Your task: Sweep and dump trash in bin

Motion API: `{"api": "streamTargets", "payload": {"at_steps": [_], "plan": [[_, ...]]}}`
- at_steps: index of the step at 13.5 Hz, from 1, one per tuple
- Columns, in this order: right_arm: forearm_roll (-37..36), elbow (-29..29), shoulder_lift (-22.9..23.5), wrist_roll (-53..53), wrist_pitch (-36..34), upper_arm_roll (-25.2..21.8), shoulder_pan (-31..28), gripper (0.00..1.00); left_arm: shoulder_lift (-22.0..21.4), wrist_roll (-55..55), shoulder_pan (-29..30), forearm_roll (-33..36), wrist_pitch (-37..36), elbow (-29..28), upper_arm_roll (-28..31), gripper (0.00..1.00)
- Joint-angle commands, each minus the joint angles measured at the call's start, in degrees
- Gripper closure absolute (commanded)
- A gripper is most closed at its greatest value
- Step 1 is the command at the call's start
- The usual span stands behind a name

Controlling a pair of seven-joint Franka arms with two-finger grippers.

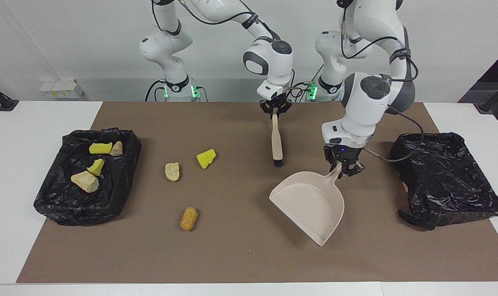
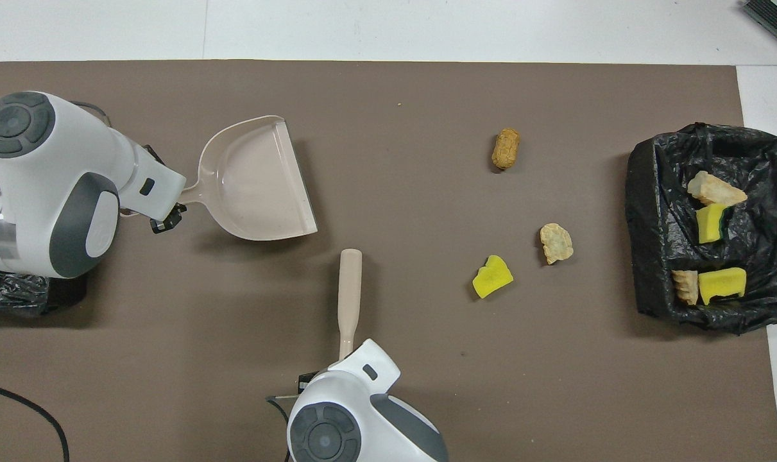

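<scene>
Three trash scraps lie loose on the brown mat: a yellow foam chunk (image 1: 206, 158) (image 2: 492, 276), a beige lump (image 1: 172, 171) (image 2: 556, 243) and an orange-brown nugget (image 1: 188, 218) (image 2: 505, 148). Several more scraps (image 1: 84, 181) lie in the black-lined bin (image 1: 68, 207) (image 2: 648, 256) at the right arm's end. My left gripper (image 1: 341, 166) (image 2: 169, 215) is shut on the handle of the beige dustpan (image 1: 310, 205) (image 2: 260, 186), held tilted over the mat, its mouth facing the loose scraps. My right gripper (image 1: 275, 110) is shut on the beige brush (image 1: 276, 142) (image 2: 349, 292), bristles down.
A second black-lined bin (image 1: 446, 181) stands at the left arm's end of the table, beside the left arm. The mat (image 1: 240, 255) covers most of the white table. The loose scraps lie between the brush and the bin that holds scraps.
</scene>
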Motion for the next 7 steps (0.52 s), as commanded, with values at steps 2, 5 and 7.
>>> {"api": "streamTargets", "payload": {"at_steps": [2,5,7], "plan": [[0.4,-4.6,-9.0,0.6,-6.3,0.5,-5.8,1.0,-5.7,1.3,-0.3,1.0,2.1,-9.1,-0.7,1.0],[0.5,-11.7,-16.3,0.6,-7.6,0.5,-11.1,1.0,-7.4,-1.5,-6.0,1.0,3.4,-12.7,-0.9,1.0],[0.5,-13.4,-18.9,0.9,-12.0,0.5,-14.0,1.0,-7.8,-5.1,-10.0,1.0,3.0,-12.5,-0.9,1.0]]}}
